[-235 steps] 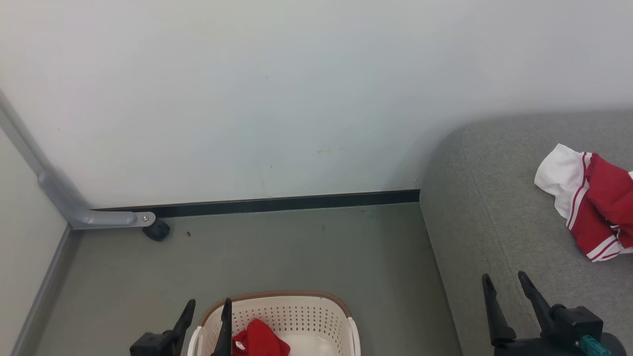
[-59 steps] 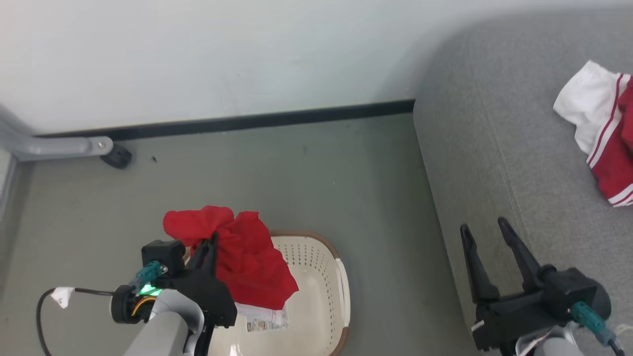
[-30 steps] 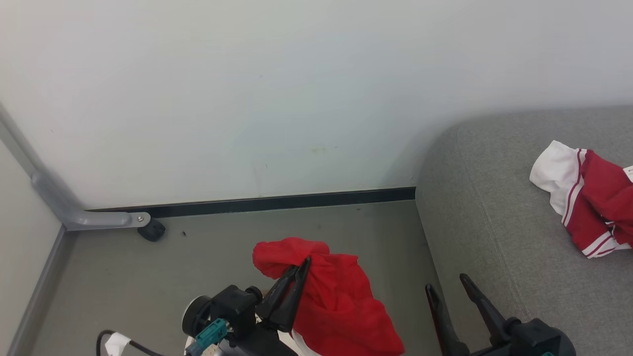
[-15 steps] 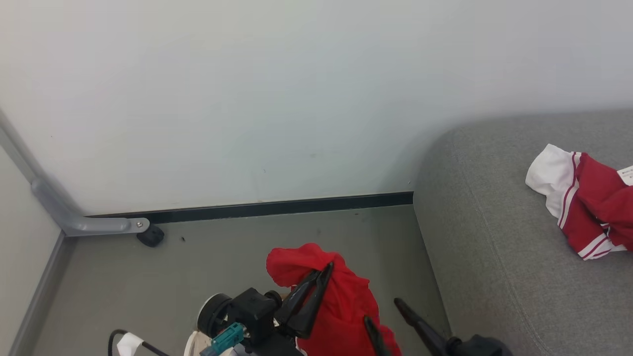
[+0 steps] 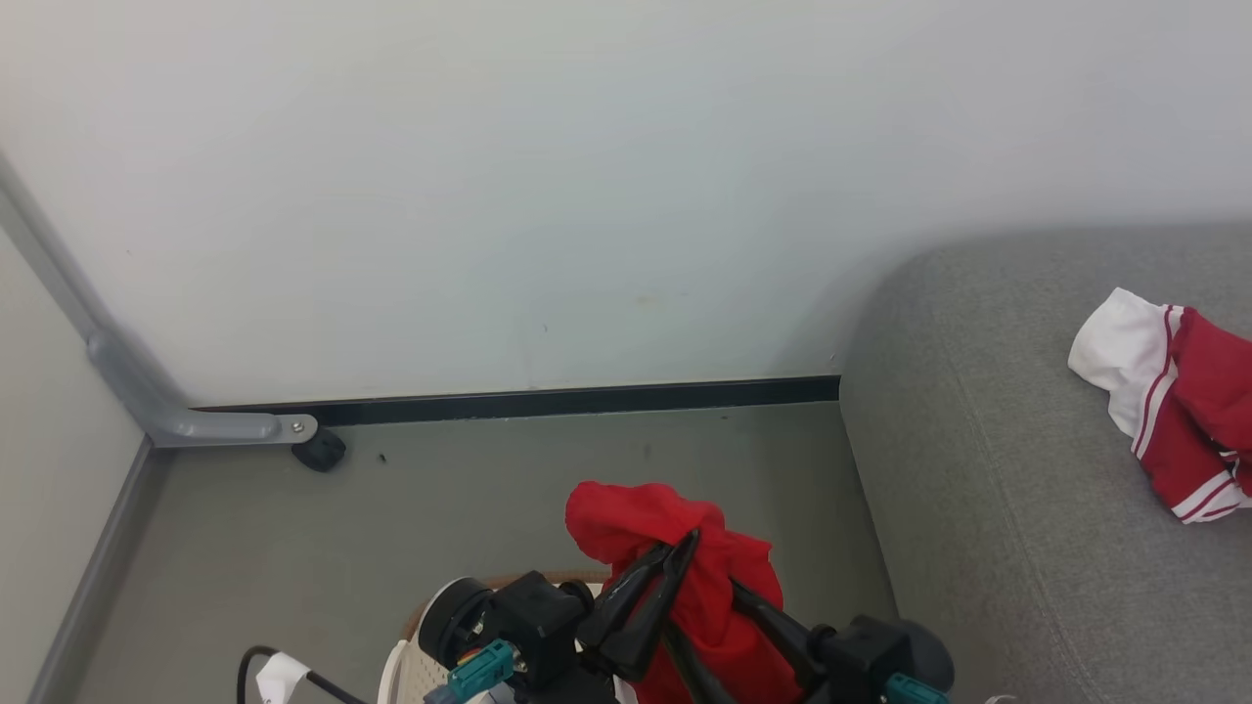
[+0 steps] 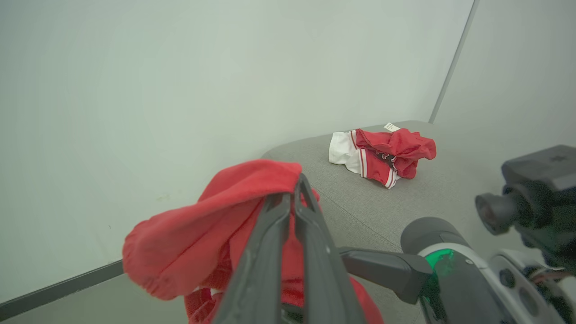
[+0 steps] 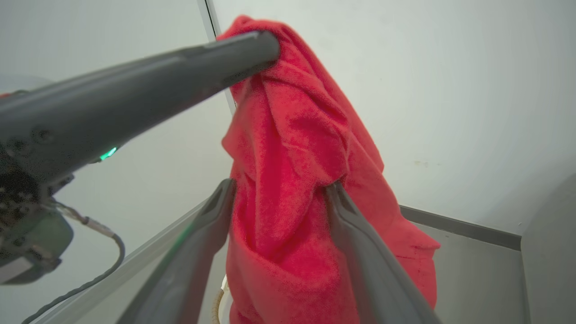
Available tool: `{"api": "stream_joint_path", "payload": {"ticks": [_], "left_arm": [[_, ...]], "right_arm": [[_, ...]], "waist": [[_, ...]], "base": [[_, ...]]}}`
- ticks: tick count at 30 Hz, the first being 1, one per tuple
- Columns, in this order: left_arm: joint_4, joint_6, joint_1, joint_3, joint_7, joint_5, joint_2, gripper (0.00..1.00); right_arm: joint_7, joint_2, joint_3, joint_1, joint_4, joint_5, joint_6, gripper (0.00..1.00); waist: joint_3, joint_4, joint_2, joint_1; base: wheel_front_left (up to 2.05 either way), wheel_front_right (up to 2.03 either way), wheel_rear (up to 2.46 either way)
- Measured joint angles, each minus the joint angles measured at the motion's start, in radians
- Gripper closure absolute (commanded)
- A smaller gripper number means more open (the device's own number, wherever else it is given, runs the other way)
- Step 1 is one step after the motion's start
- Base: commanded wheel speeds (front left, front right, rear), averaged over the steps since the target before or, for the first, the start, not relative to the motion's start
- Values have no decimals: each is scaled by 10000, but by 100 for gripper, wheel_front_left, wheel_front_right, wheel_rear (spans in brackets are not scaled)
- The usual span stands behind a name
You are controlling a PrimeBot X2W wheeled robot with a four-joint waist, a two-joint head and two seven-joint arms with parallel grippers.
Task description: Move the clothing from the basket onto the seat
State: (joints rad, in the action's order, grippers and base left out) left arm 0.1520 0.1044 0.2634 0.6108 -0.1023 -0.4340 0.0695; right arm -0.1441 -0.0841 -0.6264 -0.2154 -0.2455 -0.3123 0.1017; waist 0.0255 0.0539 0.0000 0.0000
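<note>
Handover in mid-air
Left gripper clamped the red garment; right gripper, open just below, probably needed a deep bite first.

Bright, soft, even light; the left claw looms blurred nearby.

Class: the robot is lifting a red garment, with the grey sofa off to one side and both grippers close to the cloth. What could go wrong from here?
1. The left gripper pinches only a small fold of the red garment; most hangs loose, so it may slip free.
2. The right gripper has its open fingers either side of the hanging cloth and could snag it.
3. It hangs short of the seat; a drop would likely land in or on the basket.
</note>
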Motion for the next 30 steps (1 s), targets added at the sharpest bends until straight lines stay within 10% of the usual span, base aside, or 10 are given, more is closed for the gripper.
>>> {"api": "stream_joint_path", "payload": {"ticks": [1,19,21,25,30], "left_arm": [[-25,0,0,4,48,0,2,100],[-464,-192,-46,-119,495,-15,228,100],[-522,-257,-67,-128,583,-13,249,59],[-633,-314,-76,-127,658,4,314,15],[-702,-351,-81,-77,834,123,476,0]], "right_arm": [[29,15,-15,-137,-125,-4,13,100],[-190,75,69,-1230,-1087,-330,98,100],[-251,81,222,-1330,-1168,-366,98,100],[-343,81,487,-1499,-1262,-458,88,100],[-470,6,986,-1886,-1492,-575,27,100]], "waist": [[23,28,0,0],[265,134,0,1],[291,68,0,0],[343,-44,0,0],[457,-274,0,1]], "base": [[0,0,0],[0,0,0],[0,0,0],[0,0,0],[0,0,0]]}}
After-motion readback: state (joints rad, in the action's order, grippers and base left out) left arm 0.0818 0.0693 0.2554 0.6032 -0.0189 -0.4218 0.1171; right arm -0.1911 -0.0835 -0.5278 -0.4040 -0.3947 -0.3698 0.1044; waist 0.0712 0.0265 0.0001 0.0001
